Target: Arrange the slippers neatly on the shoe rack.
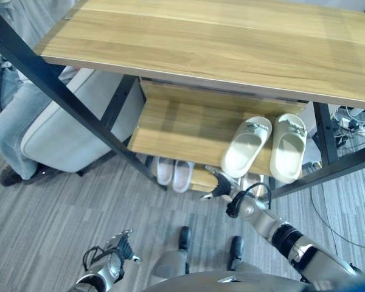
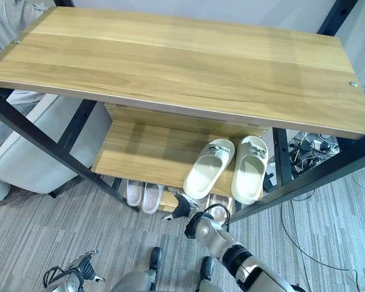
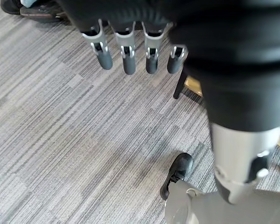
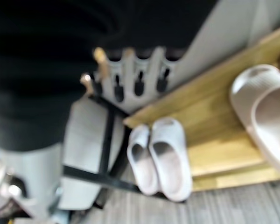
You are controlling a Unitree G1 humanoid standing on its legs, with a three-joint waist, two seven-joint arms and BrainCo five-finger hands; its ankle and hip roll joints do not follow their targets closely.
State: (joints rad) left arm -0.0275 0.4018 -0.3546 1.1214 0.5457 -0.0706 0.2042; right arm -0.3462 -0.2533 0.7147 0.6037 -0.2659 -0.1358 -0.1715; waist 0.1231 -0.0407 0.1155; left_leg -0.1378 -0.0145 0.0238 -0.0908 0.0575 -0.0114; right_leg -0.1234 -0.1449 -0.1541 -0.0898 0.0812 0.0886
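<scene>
Left hand: the left hand (image 3: 135,53) hangs low over the grey striped carpet floor (image 3: 60,130), well apart from the rack; its fingers are straight and relaxed and hold nothing.

White pair: two small white slippers (image 1: 174,173) lie side by side on the lowest wooden tier of the black-framed wooden shoe rack (image 1: 231,42), toes inward, touching each other; they look tidy already.

Right hand: the right hand (image 1: 222,185) hovers just in front of the lowest tier's front edge, between the white pair and the cream pair; in its wrist view the fingers (image 4: 139,81) are straight and loose, with nothing in them.

Cream pair: two chunky cream foam slippers (image 1: 264,148) sit on the middle wooden shelf (image 1: 182,125), at its right end. The left one is angled, its heel swung towards the shelf's front edge; the right one lies straighter. Their toes nearly touch while the heels spread.

Step in hand: probably squaring up the slippers under the cream pair.

How to do it well: nudge its heel towards its partner with flat fingers, slowly, so both run parallel, and keep the wrist under the top board.

Risk: the heels sit close to the front edge, and a hard push could tip one off.
</scene>
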